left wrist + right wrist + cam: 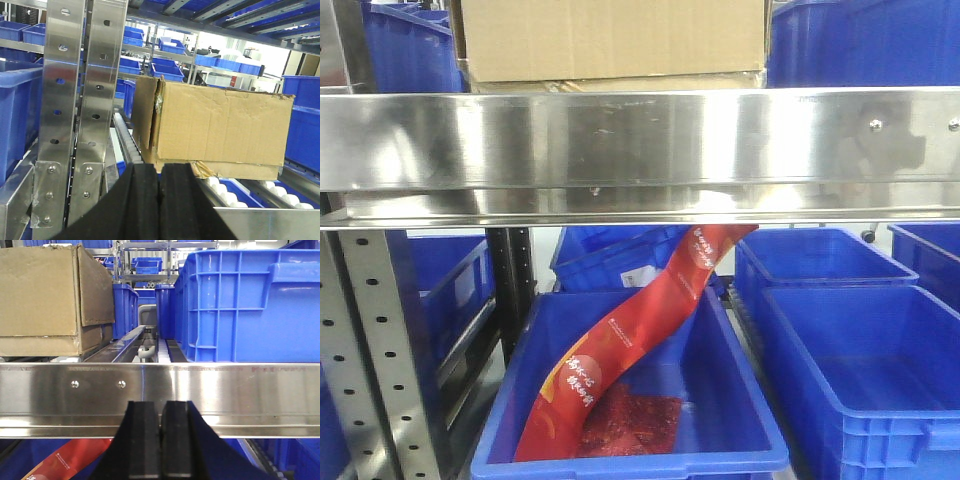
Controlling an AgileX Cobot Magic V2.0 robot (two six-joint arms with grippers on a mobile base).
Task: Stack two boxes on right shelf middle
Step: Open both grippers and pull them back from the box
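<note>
A warehouse aisle of steel racking is filling every view, with blue bins [650, 390] sitting on the lower levels and more receding behind. The shelf [640, 140], a shiny stainless level with a wide reflective front beam and bolt heads, is running across the front view, carried by perforated uprights [60, 100]. On it, over white rollers [225, 192], the two boxes are already sitting one on the other: the large carton [220, 125] is resting on the flatter carton [235, 170], whose torn tape flap is showing at the near edge.

Both look like light but crushable corrugated board. The large one's face is creased and dented, so it is probably giving under a pinch at mid-panel; the stiffer places to take hold are the folded corners and bottom edges. The rollers are likely letting the stack slide if pushed, so any nudge should be low and square.

A red printed strip [640, 330] is draping from under the beam into a bin below.

The left hand [160, 200] is sitting below the cartons with its black pads pressed together, holding nothing. The right hand [161, 440] is likewise closed and empty, facing the beam just beside a blue bin [250, 305].
</note>
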